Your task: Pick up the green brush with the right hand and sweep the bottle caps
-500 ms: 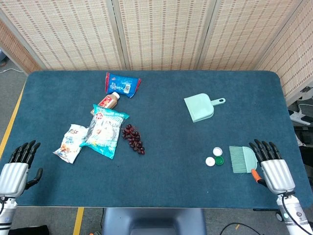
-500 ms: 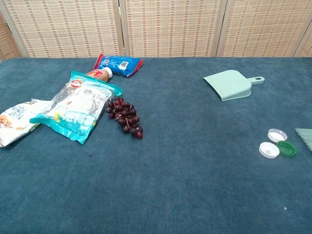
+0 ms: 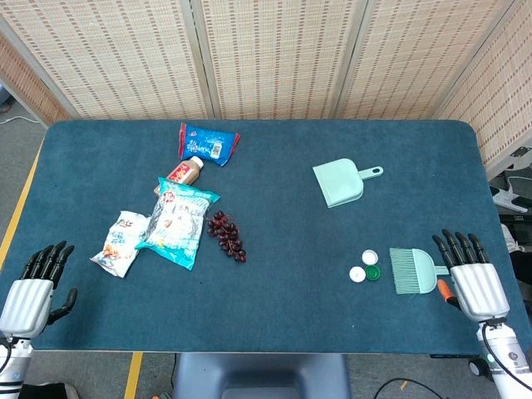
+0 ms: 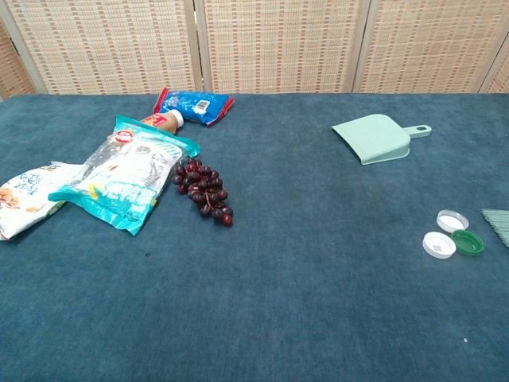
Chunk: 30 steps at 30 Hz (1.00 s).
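The green brush lies flat near the table's right front edge, bristles pointing left; only its bristle tips show at the right border of the chest view. Three bottle caps sit just left of it: a white cap, another white cap and a green cap, seen in the chest view as a cluster of caps. My right hand hovers at the brush's handle end with fingers stretched out, holding nothing. My left hand is at the left front corner, fingers apart and empty.
A green dustpan lies behind the caps. On the left half are a blue packet, a small bottle, a teal snack bag, a white snack bag and a bunch of dark grapes.
My right hand has drawn back to the right, uncovering more of the brush. My left hand has slipped slightly towards the front edge. Nothing on the table has moved.
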Each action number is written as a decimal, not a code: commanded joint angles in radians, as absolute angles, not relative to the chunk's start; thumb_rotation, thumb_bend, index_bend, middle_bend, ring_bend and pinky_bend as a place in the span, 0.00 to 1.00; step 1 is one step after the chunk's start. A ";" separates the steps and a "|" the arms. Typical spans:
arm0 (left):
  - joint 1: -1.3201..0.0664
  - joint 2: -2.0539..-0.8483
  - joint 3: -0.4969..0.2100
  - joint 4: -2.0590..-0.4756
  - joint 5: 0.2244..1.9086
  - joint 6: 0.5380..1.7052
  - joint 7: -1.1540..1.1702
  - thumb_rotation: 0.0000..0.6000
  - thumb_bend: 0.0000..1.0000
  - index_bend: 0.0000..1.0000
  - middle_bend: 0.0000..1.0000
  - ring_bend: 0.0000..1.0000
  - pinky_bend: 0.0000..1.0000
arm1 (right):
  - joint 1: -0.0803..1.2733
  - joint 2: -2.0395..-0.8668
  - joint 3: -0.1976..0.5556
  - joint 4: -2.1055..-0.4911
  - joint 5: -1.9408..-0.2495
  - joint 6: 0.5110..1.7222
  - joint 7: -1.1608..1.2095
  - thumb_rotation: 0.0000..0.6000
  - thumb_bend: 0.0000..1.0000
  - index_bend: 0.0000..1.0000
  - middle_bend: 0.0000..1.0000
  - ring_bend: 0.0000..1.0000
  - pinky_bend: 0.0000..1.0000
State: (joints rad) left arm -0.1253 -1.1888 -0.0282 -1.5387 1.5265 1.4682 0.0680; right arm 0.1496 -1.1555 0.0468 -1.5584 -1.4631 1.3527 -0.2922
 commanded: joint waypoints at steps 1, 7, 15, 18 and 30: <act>-0.129 -1.180 -0.021 -1.532 1.532 1.456 0.053 1.00 0.43 0.00 0.00 0.00 0.09 | 0.194 -1.196 0.066 -1.462 -1.408 1.274 -0.356 1.00 0.24 0.00 0.01 0.00 0.00; -0.135 -1.174 -0.018 -1.533 1.517 1.429 0.048 1.00 0.43 0.00 0.00 0.00 0.09 | 0.238 -1.287 0.050 -1.288 -1.359 1.166 -0.442 1.00 0.24 0.07 0.08 0.00 0.00; -0.149 -1.174 -0.034 -1.544 1.485 1.403 0.063 1.00 0.43 0.00 0.00 0.00 0.09 | 0.252 -1.422 0.029 -1.067 -1.356 1.102 -0.343 1.00 0.24 0.24 0.24 0.00 0.00; -0.156 -1.175 -0.035 -1.545 1.477 1.389 0.071 1.00 0.43 0.00 0.00 0.00 0.09 | 0.260 -1.460 0.024 -1.000 -1.358 1.079 -0.316 1.00 0.24 0.26 0.26 0.00 0.00; -0.150 -1.177 -0.025 -1.535 1.483 1.396 0.070 1.00 0.43 0.00 0.00 0.00 0.10 | 0.280 -1.540 0.024 -0.876 -1.367 1.054 -0.287 1.00 0.27 0.33 0.32 0.01 0.00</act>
State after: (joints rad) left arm -0.1503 -1.1771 -0.0249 -1.5356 1.4832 1.3955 0.0707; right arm 0.2786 -1.5355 0.0234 -0.8814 -1.3678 1.0563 -0.2891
